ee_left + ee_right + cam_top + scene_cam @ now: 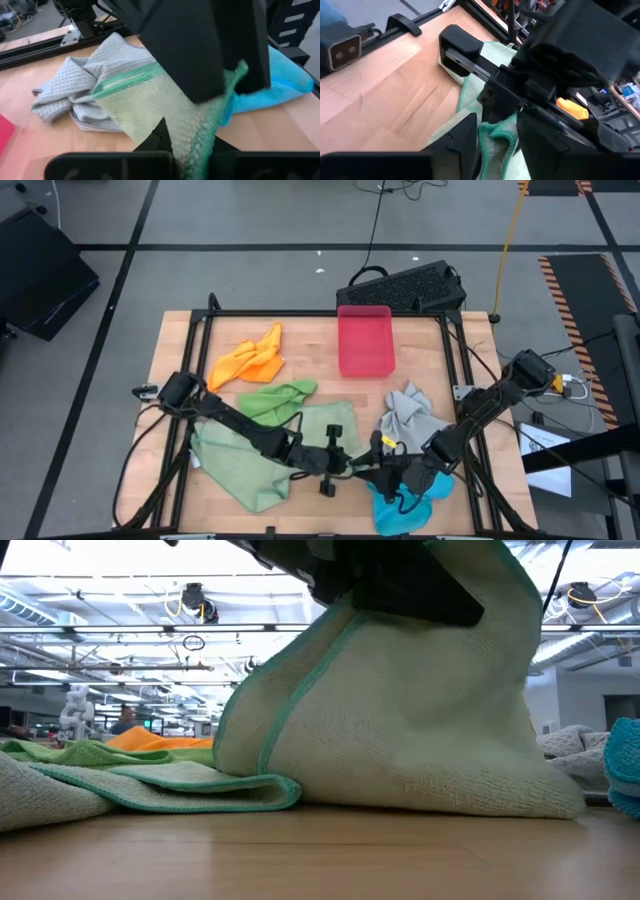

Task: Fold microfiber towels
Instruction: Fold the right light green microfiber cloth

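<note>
Both arms are crowding the near-centre of the table [175, 330], the left gripper [340, 463] and right gripper [385, 472] meeting over the pale sage towel [240, 465], blocking passage there. Grey towel [410, 415] and blue towel [405, 510] are filling the right near corner. Bright green towel [275, 398] and orange towel [250, 360] are taking up the left-middle. Pink-red tray [365, 340] is sitting at the far edge. Bare wood is lying open between tray and orange towel, and along the far left corner.
</note>
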